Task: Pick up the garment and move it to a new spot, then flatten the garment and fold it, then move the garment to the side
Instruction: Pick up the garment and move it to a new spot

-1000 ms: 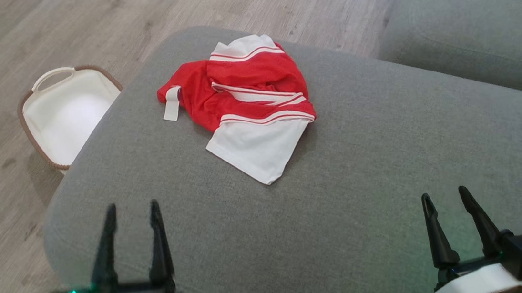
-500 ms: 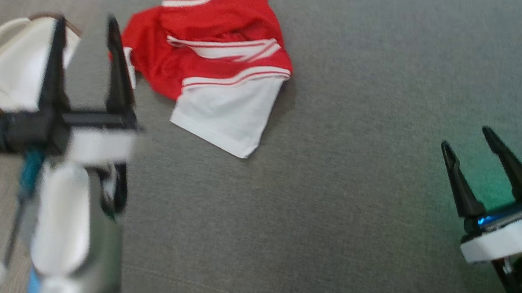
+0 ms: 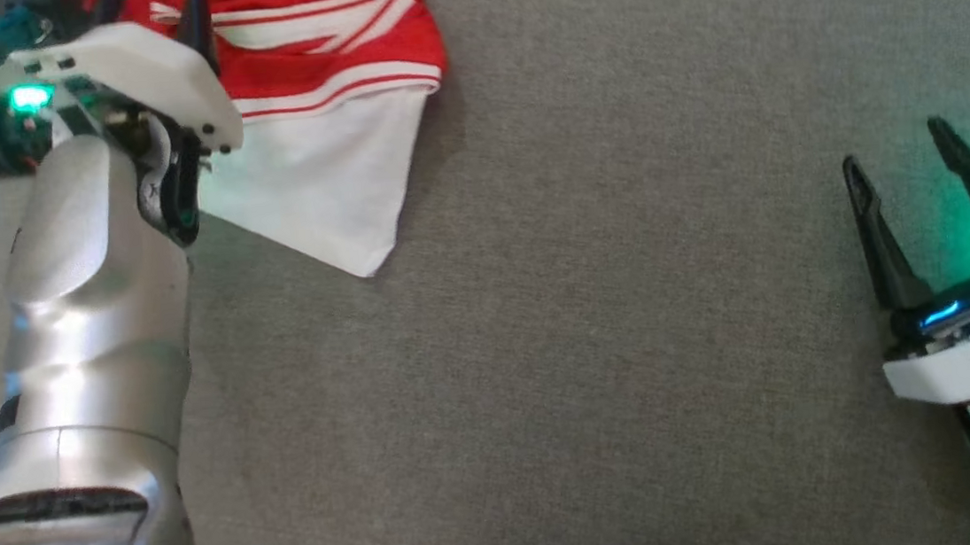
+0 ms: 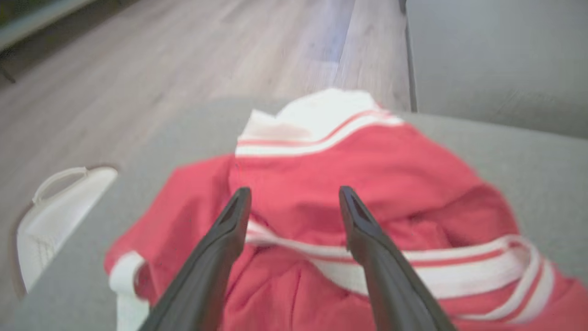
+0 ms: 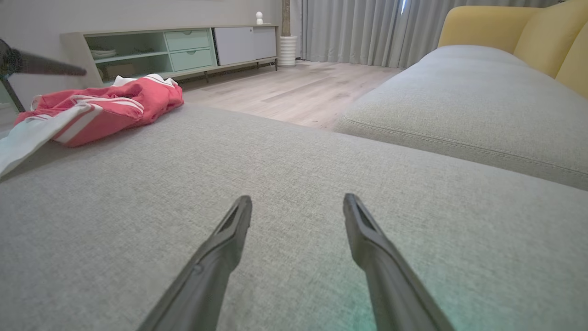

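The garment [image 3: 316, 84] is a crumpled red and white piece with white stripes, lying on a grey cushion [image 3: 587, 316]. In the head view its upper part is cut off by the frame's top and my left arm covers part of it. My left gripper [image 4: 294, 195] hovers just above the red folds of the garment [image 4: 367, 184], fingers apart and nothing between them. Over bare cushion far to the garment's right, my right gripper [image 3: 896, 148] stands open. The right wrist view has the garment [image 5: 101, 110] at its far left and the open right gripper [image 5: 297, 202] low over the bare cushion.
A white basket [image 4: 50, 216] sits on the wooden floor [image 4: 183, 59] beside the cushion. Another grey seat cushion [image 5: 459, 105] lies to the right, with yellow backrests [image 5: 528, 32] behind. A low cabinet [image 5: 183, 48] and curtains [image 5: 349, 27] stand across the room.
My left arm has reached forward and now hangs over the garment. The head camera has tilted down, so the garment sits higher in that view. Both grippers stay open.
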Controlling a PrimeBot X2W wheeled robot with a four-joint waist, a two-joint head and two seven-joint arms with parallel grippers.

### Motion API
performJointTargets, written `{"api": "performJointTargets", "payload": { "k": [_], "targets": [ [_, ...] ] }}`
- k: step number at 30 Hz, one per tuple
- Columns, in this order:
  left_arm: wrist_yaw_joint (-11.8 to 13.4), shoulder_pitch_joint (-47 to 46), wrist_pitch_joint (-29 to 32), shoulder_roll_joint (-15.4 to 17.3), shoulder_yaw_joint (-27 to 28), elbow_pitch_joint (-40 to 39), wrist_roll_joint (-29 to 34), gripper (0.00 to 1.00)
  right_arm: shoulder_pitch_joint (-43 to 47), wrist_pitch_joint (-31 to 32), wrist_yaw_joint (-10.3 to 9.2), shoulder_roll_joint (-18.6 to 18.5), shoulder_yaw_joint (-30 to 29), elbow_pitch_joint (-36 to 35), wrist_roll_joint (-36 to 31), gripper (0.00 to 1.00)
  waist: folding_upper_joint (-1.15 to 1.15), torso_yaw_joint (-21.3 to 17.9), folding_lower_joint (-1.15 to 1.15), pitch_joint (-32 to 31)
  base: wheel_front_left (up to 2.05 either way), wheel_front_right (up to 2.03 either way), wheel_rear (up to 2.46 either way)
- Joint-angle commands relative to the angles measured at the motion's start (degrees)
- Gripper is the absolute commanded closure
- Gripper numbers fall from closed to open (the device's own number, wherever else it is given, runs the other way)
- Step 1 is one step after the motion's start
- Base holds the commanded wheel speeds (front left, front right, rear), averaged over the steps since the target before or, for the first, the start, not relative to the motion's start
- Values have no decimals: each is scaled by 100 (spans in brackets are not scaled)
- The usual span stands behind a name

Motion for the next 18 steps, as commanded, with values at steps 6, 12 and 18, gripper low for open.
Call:
{"api": "performJointTargets", "payload": {
  "k": [6,12,18],
  "targets": [
    [11,-332,315,273,317,1126,-282,0,-314,-62,37,-173,219,-237,-1,0,0,-294,-2,442,0,0,0],
    [-16,-456,196,329,328,1647,-369,8,-378,-62,37,-129,213,-221,1,0,0,-333,-2,522,0,0,0],
    [-92,-744,-477,551,176,1656,-285,100,-424,-62,37,-7,223,-125,53,0,0,-368,-2,271,0,0,0]
  ]
}}
